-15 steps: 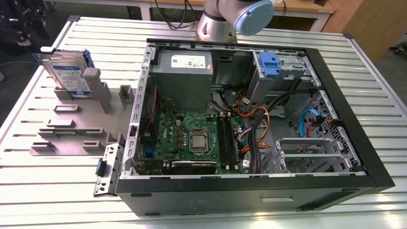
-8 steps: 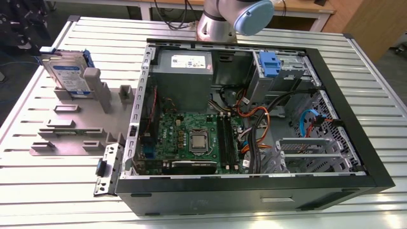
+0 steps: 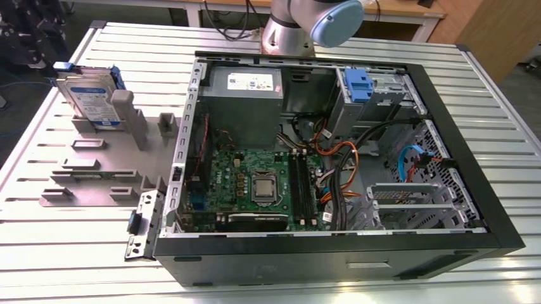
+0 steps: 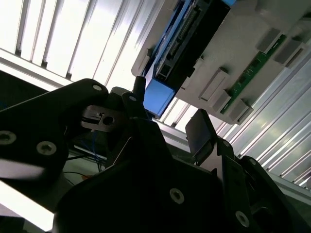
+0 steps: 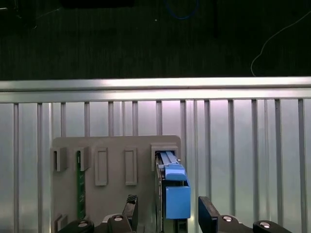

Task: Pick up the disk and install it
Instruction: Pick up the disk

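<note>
silver disk [image 3: 91, 98] w/ blue frame stands on edge in grey holder [image 3: 101, 158], exterior view's left of pc case [image 3: 338, 256]. gripper [image 5: 169, 208] part open, disk's blue end betw. its fingers [image 5: 209, 213] in first wrist view.

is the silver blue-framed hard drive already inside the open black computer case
No, the drive stands in the grey plastic holder outside the case.

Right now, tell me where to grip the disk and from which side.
Grip the disk across its flat faces at the free top edge, coming from above: it stands on edge in the holder, lower part slotted in. The open hand lines up over it.
</note>
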You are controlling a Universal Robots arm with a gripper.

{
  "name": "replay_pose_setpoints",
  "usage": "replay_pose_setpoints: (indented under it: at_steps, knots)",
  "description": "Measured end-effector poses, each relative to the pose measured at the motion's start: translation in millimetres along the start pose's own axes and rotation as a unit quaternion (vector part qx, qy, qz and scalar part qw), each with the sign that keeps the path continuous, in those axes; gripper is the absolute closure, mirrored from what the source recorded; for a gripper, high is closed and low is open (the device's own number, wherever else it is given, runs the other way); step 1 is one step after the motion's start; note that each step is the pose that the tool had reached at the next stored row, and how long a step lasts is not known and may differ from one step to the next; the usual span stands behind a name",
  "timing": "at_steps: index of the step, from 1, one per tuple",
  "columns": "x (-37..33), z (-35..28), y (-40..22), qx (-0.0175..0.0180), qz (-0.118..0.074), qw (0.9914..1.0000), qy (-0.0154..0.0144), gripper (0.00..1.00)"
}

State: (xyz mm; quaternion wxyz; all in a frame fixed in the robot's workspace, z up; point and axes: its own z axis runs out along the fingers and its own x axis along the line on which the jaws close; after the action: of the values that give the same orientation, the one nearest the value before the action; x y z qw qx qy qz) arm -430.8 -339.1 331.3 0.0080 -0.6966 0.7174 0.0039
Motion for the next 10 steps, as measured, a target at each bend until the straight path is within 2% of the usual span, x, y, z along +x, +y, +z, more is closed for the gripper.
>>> replay_pose_setpoints:
  at_steps: [10]
  knots:
    - [-1.9,9.0,1.0,-0.0001,-0.004,0.99999,0.0,0.4]
